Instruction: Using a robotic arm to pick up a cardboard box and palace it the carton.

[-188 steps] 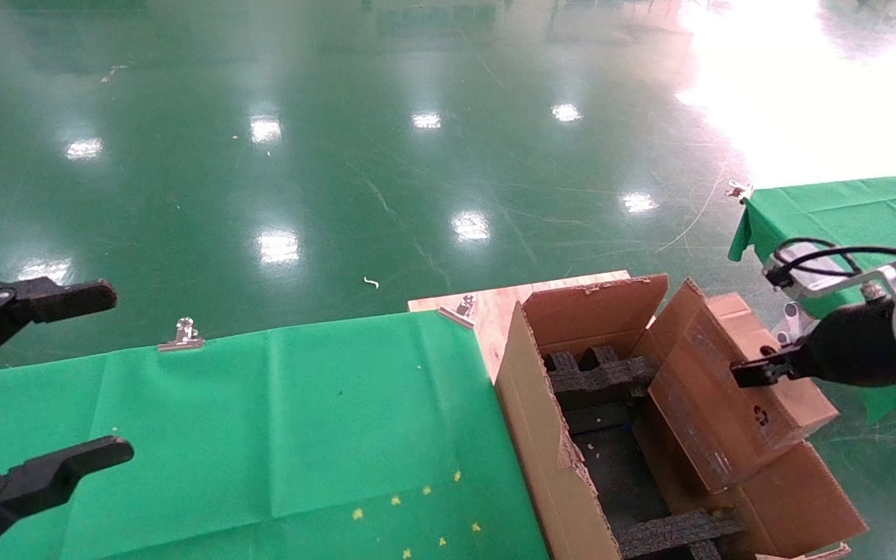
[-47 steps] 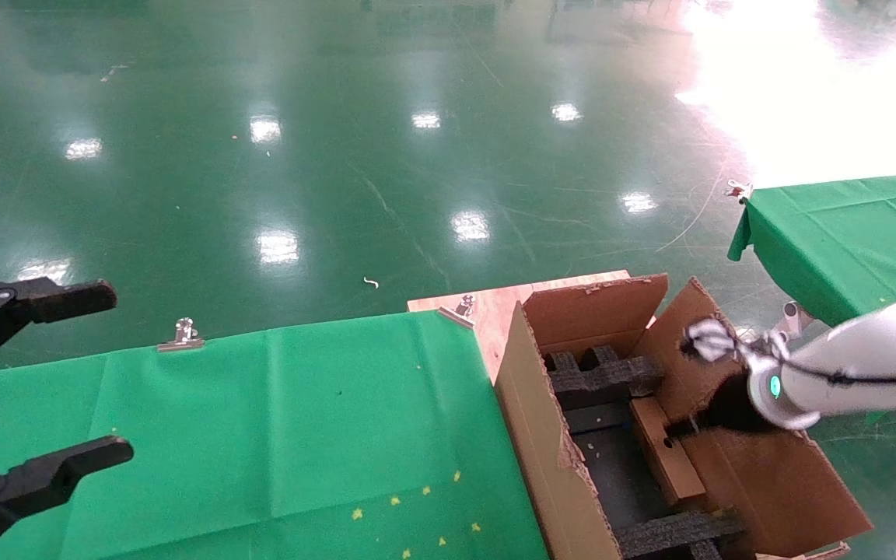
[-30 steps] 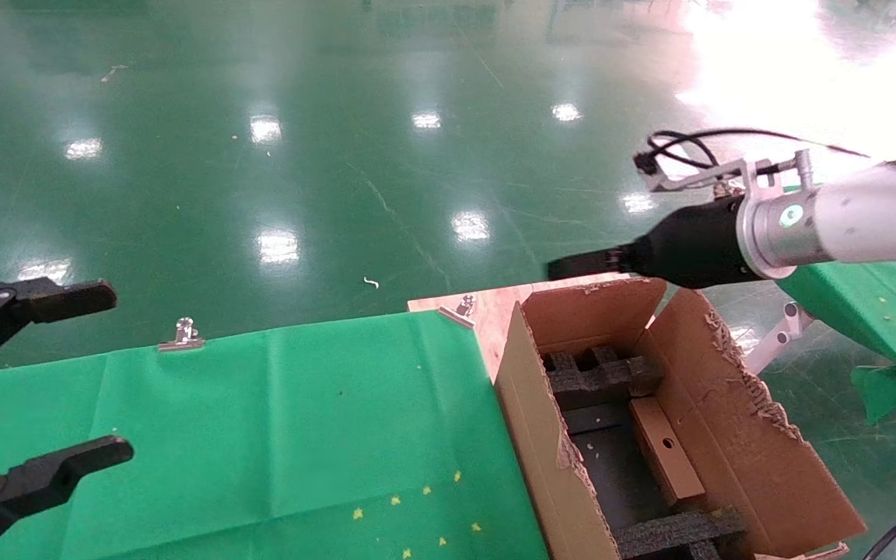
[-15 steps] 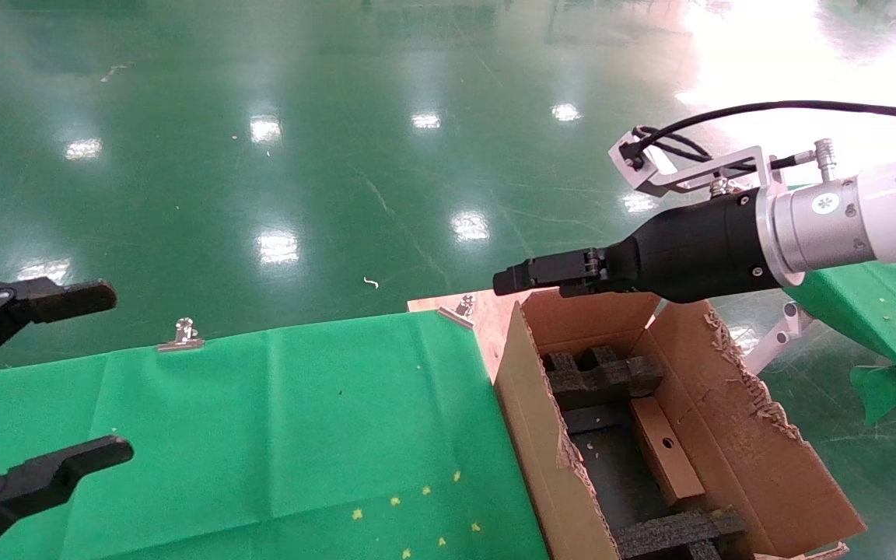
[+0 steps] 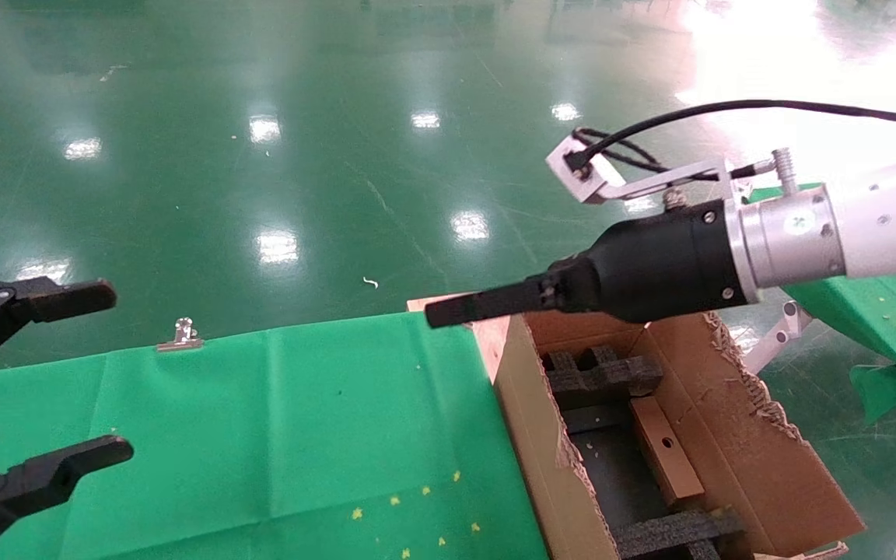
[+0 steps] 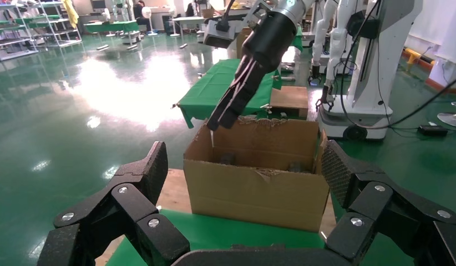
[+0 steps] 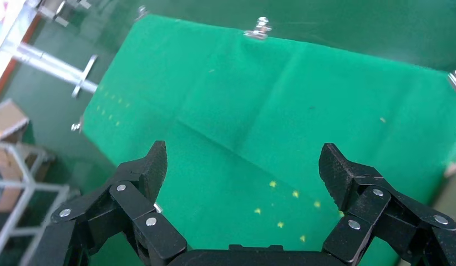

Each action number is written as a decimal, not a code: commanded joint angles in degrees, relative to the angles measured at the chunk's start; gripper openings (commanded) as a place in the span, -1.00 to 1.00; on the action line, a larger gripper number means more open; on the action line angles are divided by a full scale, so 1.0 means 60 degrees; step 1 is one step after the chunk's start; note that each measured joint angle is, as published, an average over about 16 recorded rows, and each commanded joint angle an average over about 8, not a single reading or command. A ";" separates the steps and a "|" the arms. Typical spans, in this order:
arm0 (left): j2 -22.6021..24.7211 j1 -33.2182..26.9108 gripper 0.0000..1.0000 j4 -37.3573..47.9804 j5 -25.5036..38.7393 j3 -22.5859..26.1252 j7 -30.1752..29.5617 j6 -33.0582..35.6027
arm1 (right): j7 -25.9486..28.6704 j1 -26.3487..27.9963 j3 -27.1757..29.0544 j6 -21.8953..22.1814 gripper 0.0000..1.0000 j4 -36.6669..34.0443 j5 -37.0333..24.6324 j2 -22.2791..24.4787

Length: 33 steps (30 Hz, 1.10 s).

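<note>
A green cloth (image 5: 277, 420) covers a table at the robot's front left, pinned along its far edge by a metal clip (image 5: 180, 334). A few small yellow specks (image 5: 425, 513) lie on the cloth near its right side. Beyond it stretches a glossy green floor (image 5: 300, 155) with bright light reflections.

Just to the right of the cloth stands the carton (image 5: 541, 435), a large brown corrugated box, open at the top, its right flap ragged and torn. It sits on a bare wooden board (image 5: 495, 330) whose corner shows past the cloth. Black foam blocks (image 5: 600, 373) line the inside. The cardboard box (image 5: 662, 451), small and brown with a round hole in its face, lies inside the carton, leaning along the right wall between the foam pieces.

The robotic arm, white with a silver collar, reaches in from the right, above the carton's far rim. Its right gripper (image 5: 448, 309) hangs over the corner where cloth meets board, carrying nothing. In the right wrist view its fingers (image 7: 148, 166) are spread wide over the green cloth. A grey camera block (image 5: 576, 165) with a black cable rides on top.

The left gripper (image 5: 43, 373) hangs at the far left edge of the table, its jaws spread wide and empty. Another green-covered table (image 5: 883, 299) stands at the right.
</note>
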 commanded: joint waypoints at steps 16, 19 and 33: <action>0.0000 0.0000 1.00 0.0000 0.0000 0.0000 0.0000 0.0000 | -0.3548 -0.2936 0.3817 -0.1346 1.00 0.0040 0.0779 -0.0394; 0.0000 0.0000 1.00 0.0000 0.0000 0.0000 0.0000 0.0000 | -0.4181 -0.3460 0.4499 -0.1586 1.00 0.0047 0.0918 -0.0465; 0.0000 0.0000 1.00 0.0000 0.0000 0.0000 0.0000 0.0000 | -0.7140 -0.5909 0.7683 -0.2709 1.00 0.0080 0.1567 -0.0794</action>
